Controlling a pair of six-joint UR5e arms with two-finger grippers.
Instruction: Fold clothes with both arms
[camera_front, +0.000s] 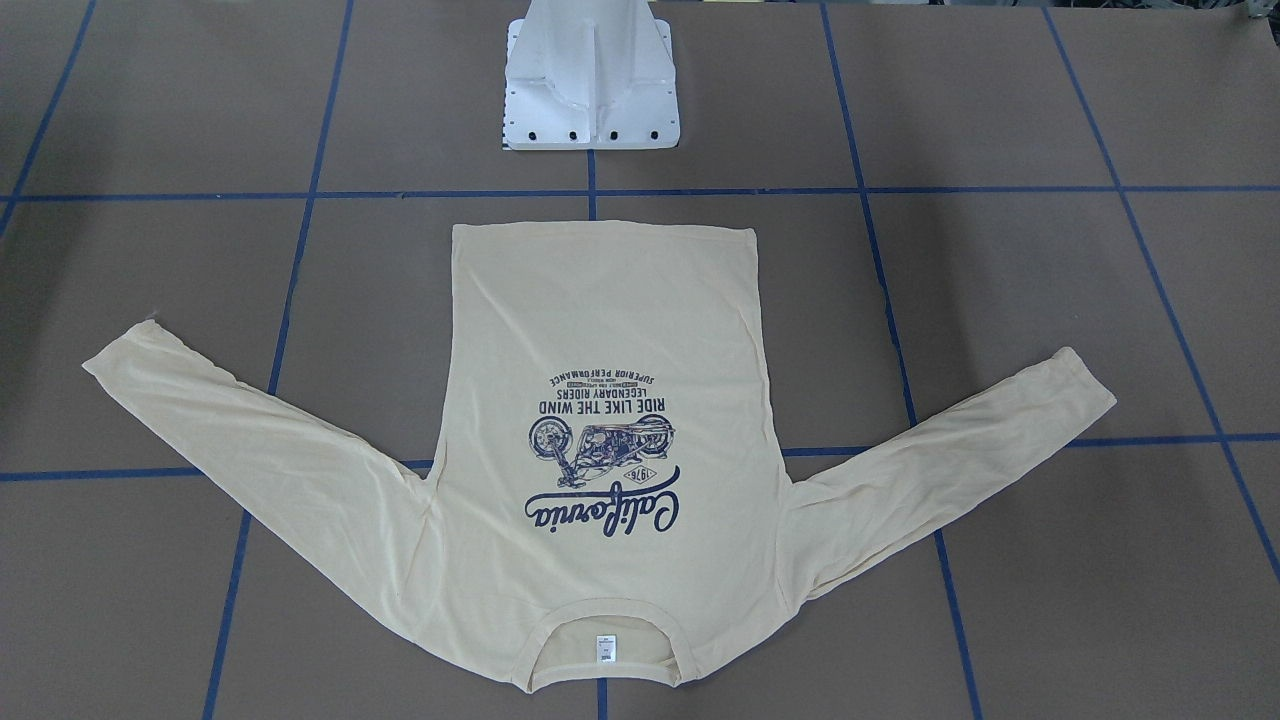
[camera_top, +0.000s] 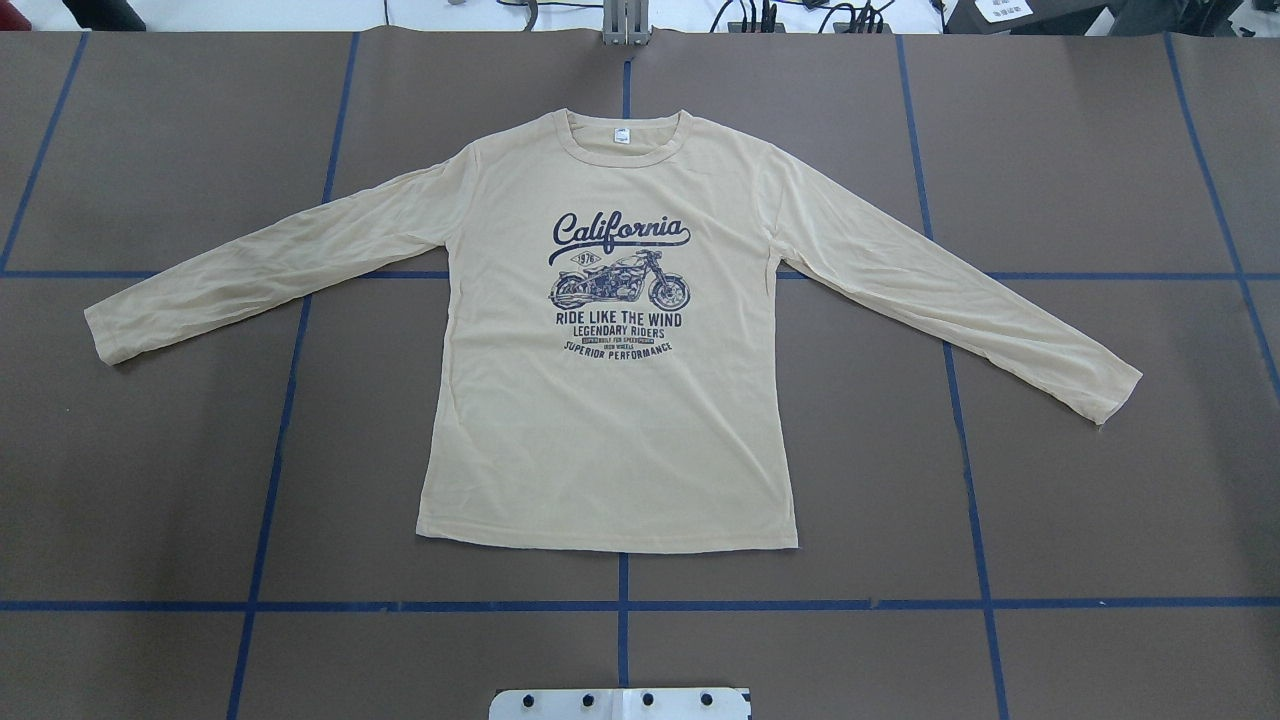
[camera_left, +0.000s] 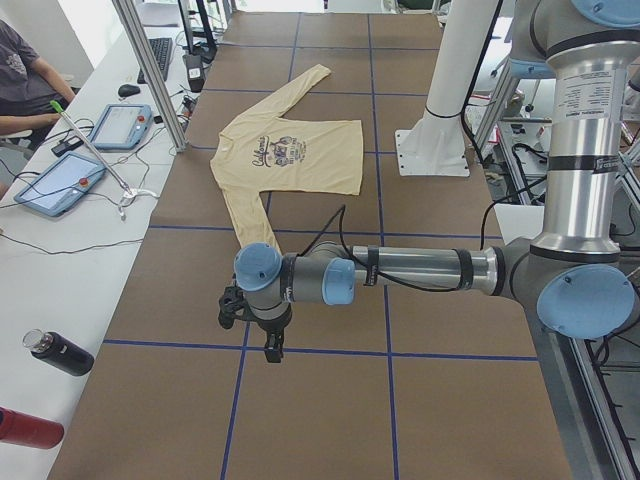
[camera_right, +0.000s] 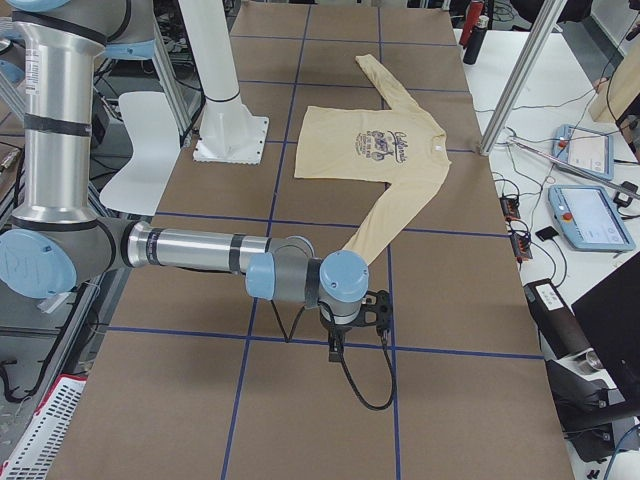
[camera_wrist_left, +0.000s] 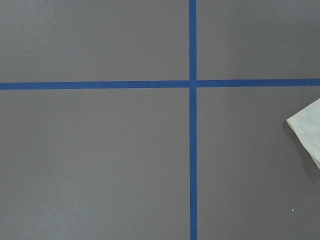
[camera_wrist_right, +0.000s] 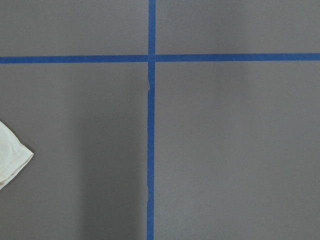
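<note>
The T-shirt (camera_top: 610, 440) lay flat on the bench (camera_top: 1100, 500), print up, with its sleeves spread. The left hand (camera_left: 271, 348) and right hand (camera_right: 335, 348) hung beyond its cuffs, touching nothing. I could not tell if their fingers were apart. A shallow pinch would probably miss a thin cuff or wrinkle the sleeve.

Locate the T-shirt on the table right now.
In the overhead view the T-shirt lies flat, print up, centred on the table, collar at the far side, hem nearest the white pedestal base.
</note>
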